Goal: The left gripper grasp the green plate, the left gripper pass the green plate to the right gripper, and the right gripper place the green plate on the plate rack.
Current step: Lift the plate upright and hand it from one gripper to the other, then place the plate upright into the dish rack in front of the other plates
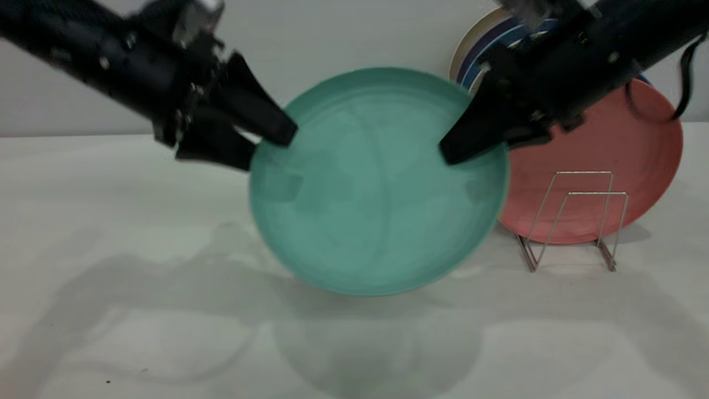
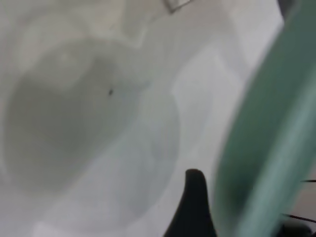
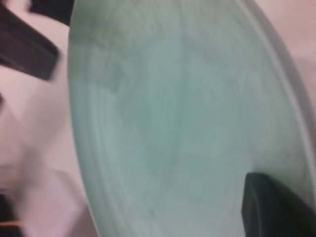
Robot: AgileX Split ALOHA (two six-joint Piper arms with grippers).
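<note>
The green plate [image 1: 376, 183] hangs upright in the air above the table, face toward the exterior camera. My left gripper [image 1: 268, 148] straddles its left rim with the jaws spread. In the left wrist view one finger [image 2: 195, 202] stands a little off the plate's edge [image 2: 266, 148]. My right gripper [image 1: 451, 151] is shut on the plate's right rim, and its front finger [image 3: 276, 207] lies on the plate's face [image 3: 173, 123]. The plate rack [image 1: 576, 221] stands on the table to the right, below the right arm.
A salmon-pink plate [image 1: 615, 160] stands upright in the rack. A striped cream and blue plate [image 1: 482, 47] leans on the wall behind it. The white table [image 1: 138, 277] spreads under the plate.
</note>
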